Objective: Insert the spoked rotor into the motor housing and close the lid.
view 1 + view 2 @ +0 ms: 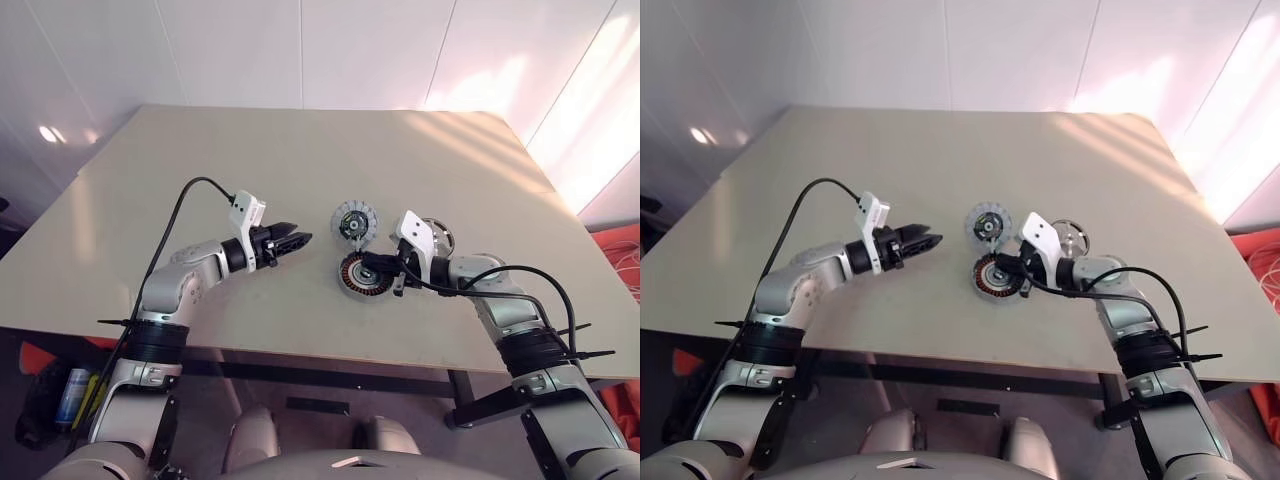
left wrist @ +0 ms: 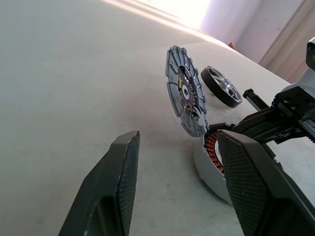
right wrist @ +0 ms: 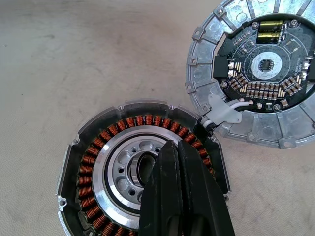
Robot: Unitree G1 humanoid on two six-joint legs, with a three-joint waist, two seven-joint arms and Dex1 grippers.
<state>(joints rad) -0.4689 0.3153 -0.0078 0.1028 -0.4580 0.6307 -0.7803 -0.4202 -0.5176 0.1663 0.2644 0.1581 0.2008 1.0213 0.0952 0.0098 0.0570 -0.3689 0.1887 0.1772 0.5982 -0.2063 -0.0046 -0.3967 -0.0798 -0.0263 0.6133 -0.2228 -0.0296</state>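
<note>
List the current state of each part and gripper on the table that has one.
Round grey motor housing with copper windings: open, empty, no rotor inside.
Ribbed light grey lid: swung open, joined at the housing's edge.
Black-rimmed silver spoked rotor: on the table, apart from the housing.
Left gripper: open, empty.
Right gripper: shut, empty, over the housing.

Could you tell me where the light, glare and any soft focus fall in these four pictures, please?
Left eye view: sunlight streaks the table at its far right. Left wrist view: glare whitens the far tabletop; the near fingers of the left claw look soft, the lid sharp. Right wrist view: even light, crisp windings in the motor housing; the shut right claw is dark.
</note>
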